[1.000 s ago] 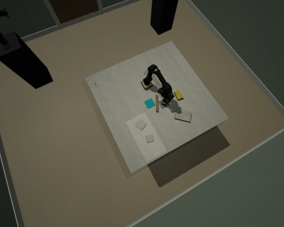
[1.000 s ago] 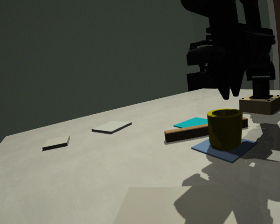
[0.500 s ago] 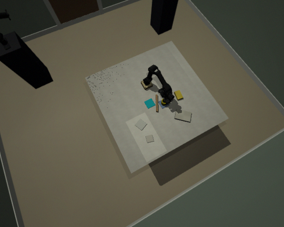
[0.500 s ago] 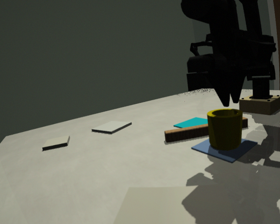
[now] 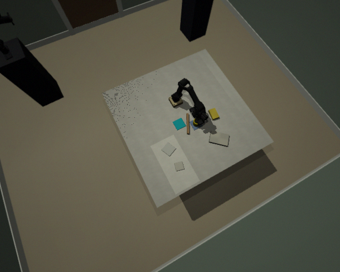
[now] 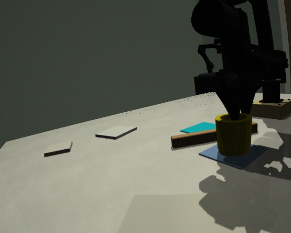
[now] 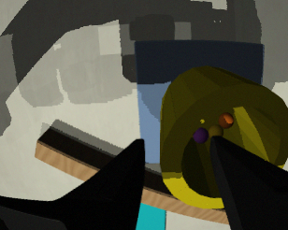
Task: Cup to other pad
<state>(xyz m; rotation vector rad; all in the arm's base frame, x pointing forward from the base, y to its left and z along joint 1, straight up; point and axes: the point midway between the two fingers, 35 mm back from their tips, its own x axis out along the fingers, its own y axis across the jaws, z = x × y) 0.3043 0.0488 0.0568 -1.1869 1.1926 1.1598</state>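
The yellow cup [image 5: 195, 122] [image 6: 233, 138] [image 7: 178, 100] stands upright on the blue pad [image 5: 194, 127] [image 6: 208, 153] [image 7: 150, 117]. Inside it the wrist view shows an orange marble [image 7: 225, 120], a purple marble [image 7: 200, 136] and an olive marble [image 7: 215, 130]; a fingertip may hide more. My gripper [image 6: 240, 115] [image 7: 178, 145] is partly open, pointing down, with nothing clamped. One finger is at the cup's mouth, the other outside its wall. The teal pad [image 5: 178, 124] [image 6: 201, 126] [image 7: 151, 219] is bare where visible.
A wooden bar [image 5: 188, 124] [image 6: 194, 138] [image 7: 70, 165] lies between the two pads. A yellow block [image 5: 214, 114] and a pale flat box [image 5: 219, 139] lie on the cup's side of the bar. Two flat tiles [image 5: 168, 149] [image 5: 178, 166] lie farther off, beyond the teal pad.
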